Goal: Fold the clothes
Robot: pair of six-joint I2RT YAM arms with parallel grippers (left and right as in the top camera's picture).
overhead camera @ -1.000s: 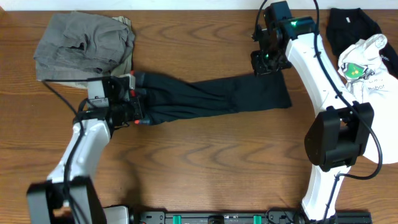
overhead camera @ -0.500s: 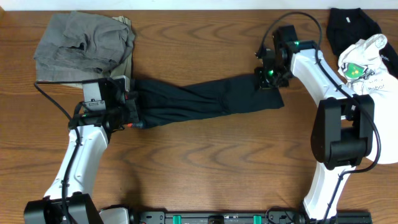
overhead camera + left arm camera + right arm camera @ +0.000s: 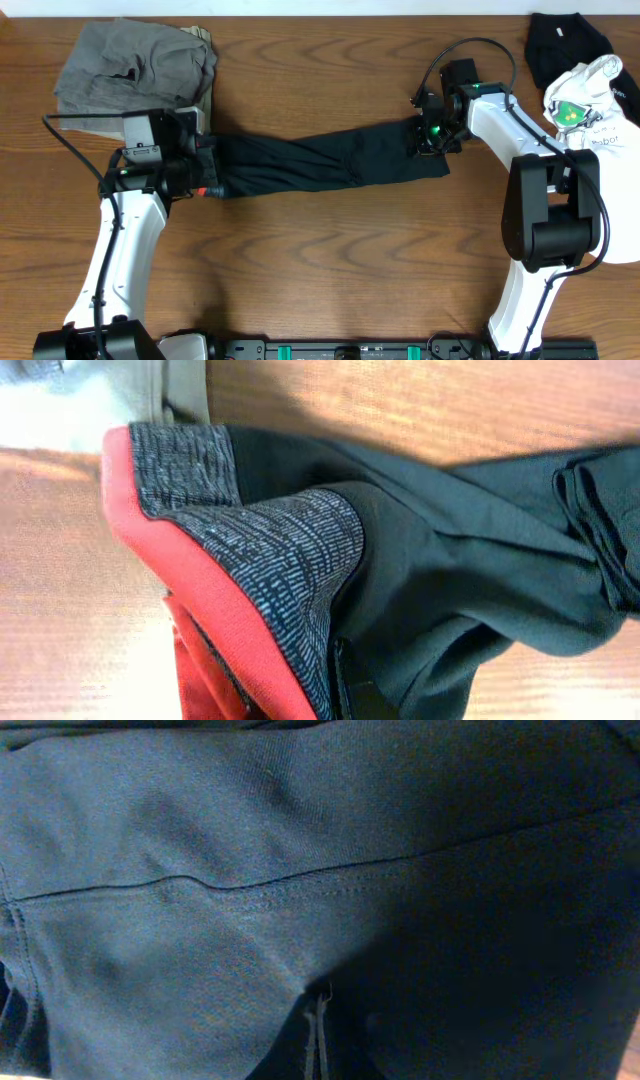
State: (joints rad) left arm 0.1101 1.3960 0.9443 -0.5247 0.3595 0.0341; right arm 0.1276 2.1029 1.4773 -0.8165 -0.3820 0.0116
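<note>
At the far left corner of the wooden bench [image 3: 330, 270] lies a crumpled grey-olive garment [image 3: 135, 75], bunched in loose folds. Just below and right of it sits the left hand [image 3: 208, 172], closed tight on the waist end of the black trousers [image 3: 320, 160]. The left wrist view is filled by that end. The grey speckled waistband [image 3: 250, 560] is turned over so its red-orange lining [image 3: 195, 615] shows along the edge, and black cloth gathers in folds to the right of it. The fingers themselves are mostly hidden by the fabric.

From there the black trousers run as one long narrow band across the middle of the bench, rising slightly toward the right. They are pulled fairly straight between the two arms, with soft creases along their length. Whether the band rests on the wood or hangs just above it cannot be told.

At the band's right end the right hand [image 3: 425, 140] is shut and empty, pressing down on the leg cloth. Its wrist view shows only dark fabric crossed by a stitched seam, pressed close to the lens.

Farther right, at the bench's top corner, lies a small black garment [image 3: 565, 40]. Just below it sits a white cloth [image 3: 590, 110] with a green mark, well apart from the trousers.
</note>
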